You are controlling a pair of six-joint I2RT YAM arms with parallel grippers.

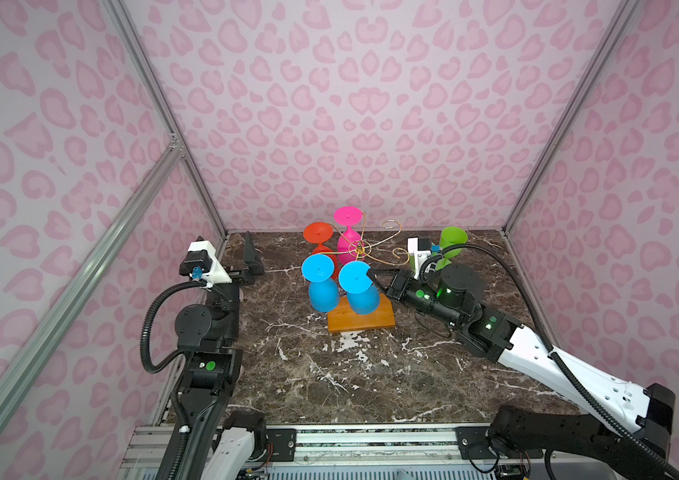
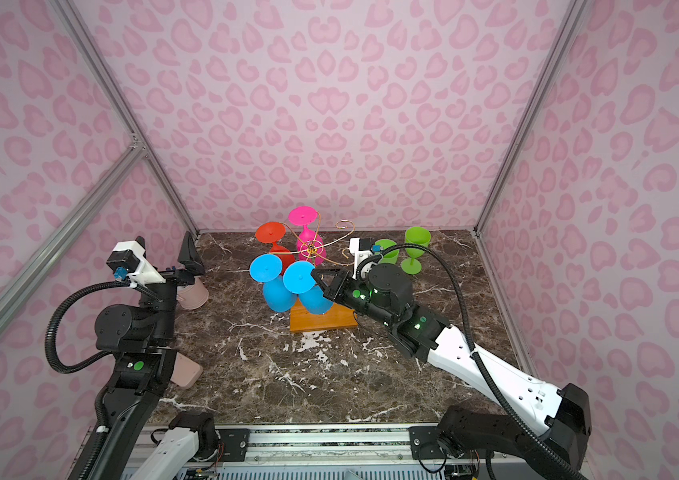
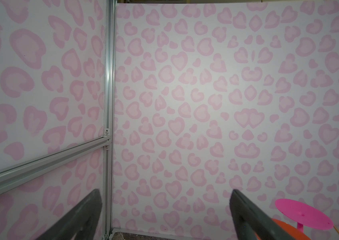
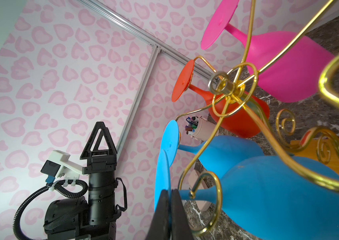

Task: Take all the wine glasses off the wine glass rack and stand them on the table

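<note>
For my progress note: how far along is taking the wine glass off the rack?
Seemingly done: two green glasses stand on the table, off the wine glass rack. In hand: the right hand is shut on the foot of the nearer blue glass; it hangs on the rack. Remaining: lifting it free. The left hand is open.

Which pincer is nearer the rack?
Right. The right pincer is at the rack, shut on the foot of a blue glass; the left pincer stands open by the left wall.

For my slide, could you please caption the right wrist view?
Right gripper grips blue wine glass by its foot, on rack.
</note>
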